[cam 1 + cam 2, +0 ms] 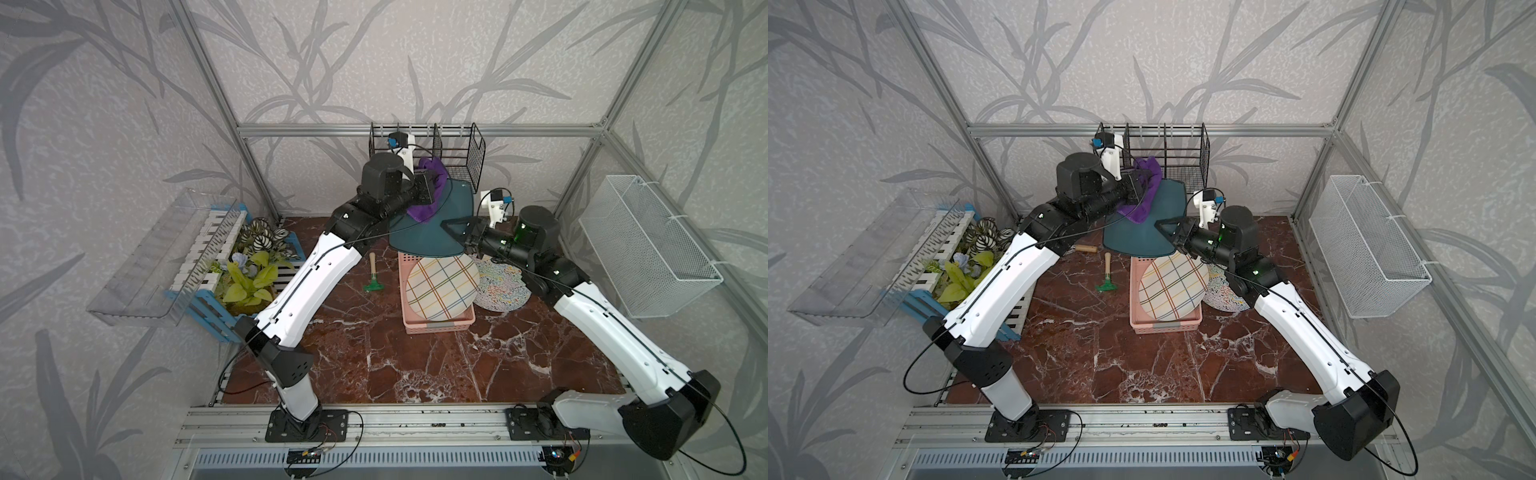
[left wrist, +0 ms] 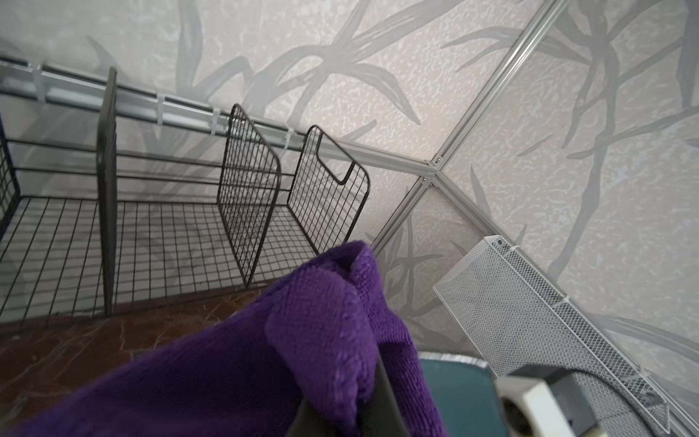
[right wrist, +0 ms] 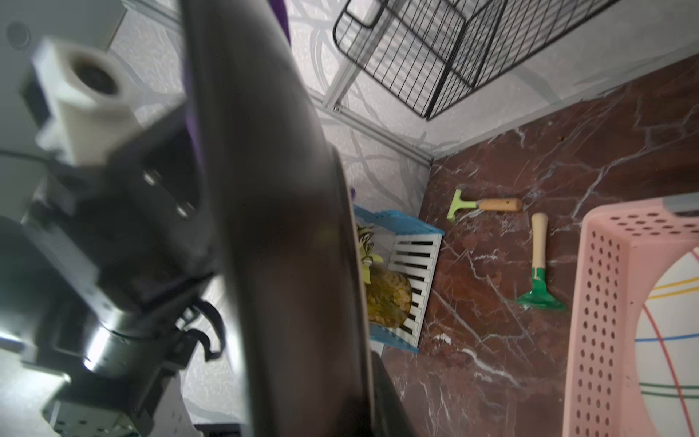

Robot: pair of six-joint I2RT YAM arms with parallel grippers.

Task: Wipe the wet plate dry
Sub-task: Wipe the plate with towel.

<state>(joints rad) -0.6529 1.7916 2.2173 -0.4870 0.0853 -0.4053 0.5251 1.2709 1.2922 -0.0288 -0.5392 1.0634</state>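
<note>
A dark teal plate (image 1: 432, 239) (image 1: 1136, 241) hangs in the air above the pink basket, tilted. My right gripper (image 1: 451, 230) (image 1: 1163, 226) is shut on its right rim. In the right wrist view the plate (image 3: 283, 227) fills the middle, edge-on, between the jaws of that gripper (image 3: 363, 408). My left gripper (image 1: 436, 187) (image 1: 1142, 183) is shut on a purple cloth (image 1: 422, 210) (image 1: 1136, 212), which lies against the plate's upper face. In the left wrist view the cloth (image 2: 302, 340) bunches over the left gripper (image 2: 351, 416), with the plate (image 2: 461, 393) just beyond it.
Below, a pink basket (image 1: 440, 327) holds a checked plate (image 1: 442, 286); a speckled plate (image 1: 505, 286) leans beside it. A black wire rack (image 1: 457, 149) stands at the back, a white mesh basket (image 1: 648, 245) on the right wall. A green hand tool (image 1: 374, 274) and a planter (image 1: 232, 266) lie left.
</note>
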